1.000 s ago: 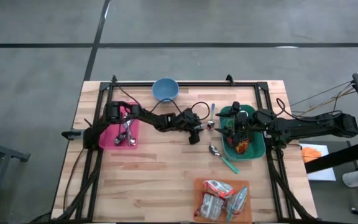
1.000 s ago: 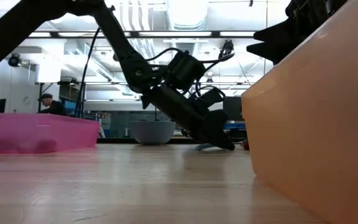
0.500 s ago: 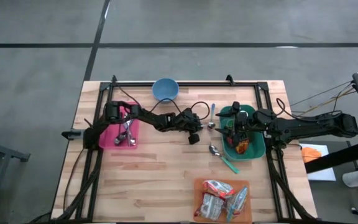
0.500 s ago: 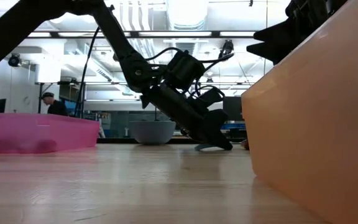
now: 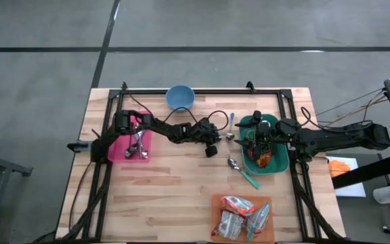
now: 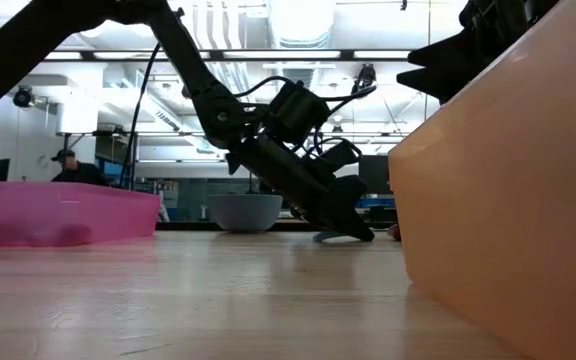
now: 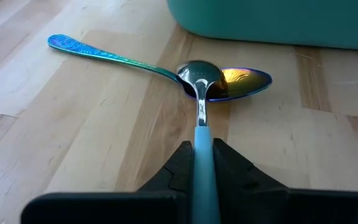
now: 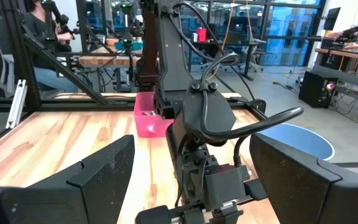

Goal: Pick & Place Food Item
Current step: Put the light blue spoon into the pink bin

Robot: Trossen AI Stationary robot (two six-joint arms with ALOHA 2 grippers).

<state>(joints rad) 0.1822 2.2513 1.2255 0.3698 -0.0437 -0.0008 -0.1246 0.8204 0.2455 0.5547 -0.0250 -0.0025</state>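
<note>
My left gripper [image 5: 218,139] [image 7: 201,163] is at the table's middle, shut on a blue-handled spoon [image 7: 200,106]. That spoon's bowl lies on the bowl of an iridescent spoon [image 7: 244,79] [image 5: 231,124], which lies flat beside the teal bin [image 7: 272,22] [image 5: 282,157]. In the low view my left gripper [image 6: 356,226] slants down to the table. My right gripper [image 5: 256,135] [image 8: 191,149] hovers open over the teal bin and holds nothing. Food packets [image 5: 239,215] lie on an orange tray [image 5: 217,200] near the front edge. My left gripper pinches the spoon's blue handle [image 7: 201,146] between its two fingers. The fingers slant down from the table's left and lie along the handle. The spoon's metal bowl [image 7: 200,77] rests on the iridescent spoon's bowl, just left of the teal bin.
A pink bin [image 5: 119,150] with metal utensils stands at the left, a blue bowl [image 5: 180,97] at the far edge. A green-handled spoon [image 5: 244,172] lies in front of the teal bin. The orange tray's wall [image 6: 508,190] fills the low view's right side.
My left gripper has shut its fingers on the blue spoon handle without shifting its place. The spoons and my right gripper have kept still.
</note>
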